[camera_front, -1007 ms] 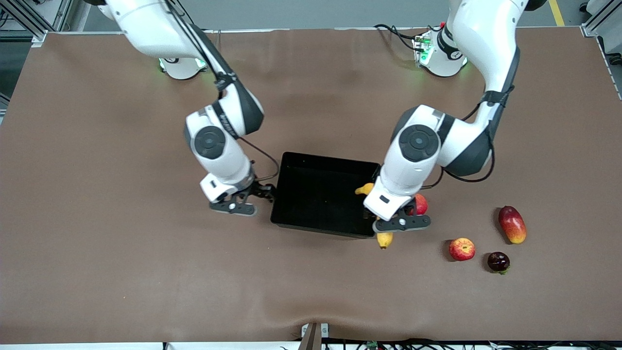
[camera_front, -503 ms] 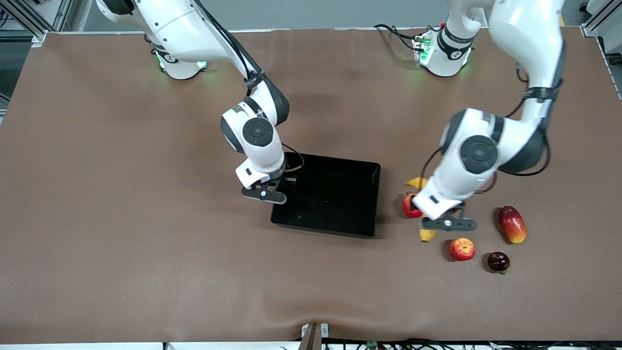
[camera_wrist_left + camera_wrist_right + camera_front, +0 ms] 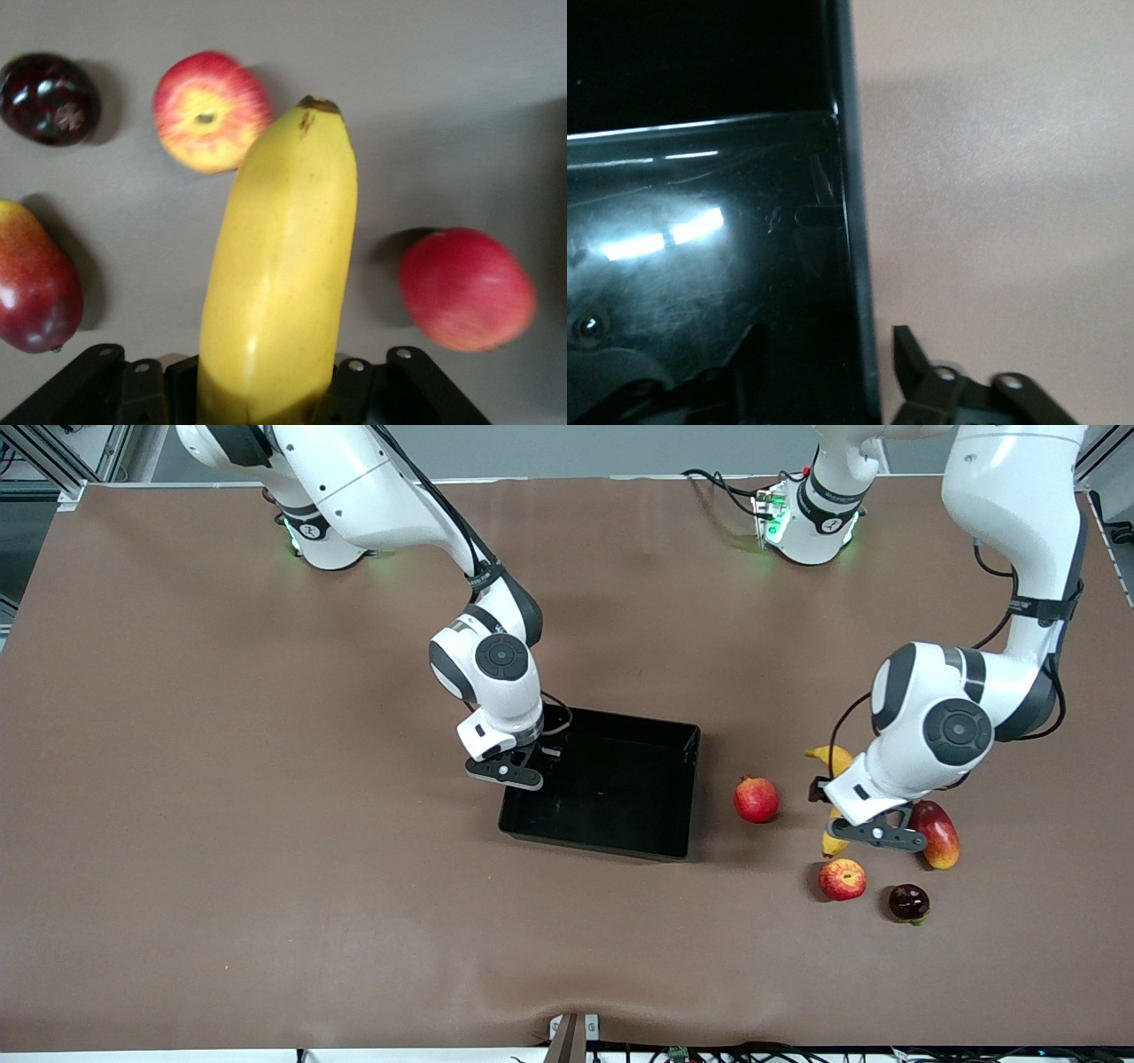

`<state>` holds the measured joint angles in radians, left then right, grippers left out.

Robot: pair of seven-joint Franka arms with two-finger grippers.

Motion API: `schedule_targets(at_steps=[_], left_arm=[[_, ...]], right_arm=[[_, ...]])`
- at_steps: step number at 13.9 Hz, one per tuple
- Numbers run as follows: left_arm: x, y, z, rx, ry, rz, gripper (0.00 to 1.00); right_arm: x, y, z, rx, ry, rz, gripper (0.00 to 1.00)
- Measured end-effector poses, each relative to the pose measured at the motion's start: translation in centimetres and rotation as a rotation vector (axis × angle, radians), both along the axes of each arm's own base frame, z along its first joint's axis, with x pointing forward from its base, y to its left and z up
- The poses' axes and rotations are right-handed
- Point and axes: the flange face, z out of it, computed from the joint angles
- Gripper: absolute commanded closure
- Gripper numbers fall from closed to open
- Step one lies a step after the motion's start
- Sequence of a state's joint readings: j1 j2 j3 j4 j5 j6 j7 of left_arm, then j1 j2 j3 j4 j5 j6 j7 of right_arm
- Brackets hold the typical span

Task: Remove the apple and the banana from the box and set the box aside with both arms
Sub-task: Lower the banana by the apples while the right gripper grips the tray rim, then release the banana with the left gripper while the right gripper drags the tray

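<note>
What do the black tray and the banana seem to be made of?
The black tray looks like thin glossy plastic: its floor mirrors bright light and shows fine scratches. The banana has a smooth, even, slightly shiny yellow skin, so it may be a plastic model, though that is uncertain.

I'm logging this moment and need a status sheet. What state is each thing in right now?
left gripper: shut on the banana, above the table among the fruits.
banana: held, lifted.
right gripper: fingers astride the black tray's wall.
black tray: on the table, upright, empty.
apple: loose on the table.
pomegranate: loose beside the tray.
mango: lying on the table.
dark fruit: loose on the table.
</note>
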<state>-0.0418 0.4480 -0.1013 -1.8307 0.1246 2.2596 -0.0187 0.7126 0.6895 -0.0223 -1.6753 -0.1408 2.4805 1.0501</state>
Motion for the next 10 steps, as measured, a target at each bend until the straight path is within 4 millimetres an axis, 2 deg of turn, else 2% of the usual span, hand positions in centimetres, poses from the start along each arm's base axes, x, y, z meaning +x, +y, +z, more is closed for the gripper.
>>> schedule_targets(at_steps=[3, 5, 8, 10], left_arm=[[0.0, 3.8, -2.2, -0.059, 0.018, 0.096, 1.00], [0.1, 5.7, -3.4, -0.072, 0.014, 0.136, 1.00], [0.2, 8.4, -6.2, -0.111, 0.008, 0.216, 1.00], [0.2, 9.3, -8.3, -0.138, 0.004, 0.261, 1.00]], right_arm=[[0.5, -0.3, 0.3, 0.003, -0.012, -0.008, 1.00], [1.3, -0.3, 1.3, 0.013, -0.028, -0.017, 1.00], [3.2, -1.1, 4.3, 0.011, -0.038, -0.057, 1.00], [5.0, -2.9, 7.7, 0.004, -0.039, -0.100, 1.00]])
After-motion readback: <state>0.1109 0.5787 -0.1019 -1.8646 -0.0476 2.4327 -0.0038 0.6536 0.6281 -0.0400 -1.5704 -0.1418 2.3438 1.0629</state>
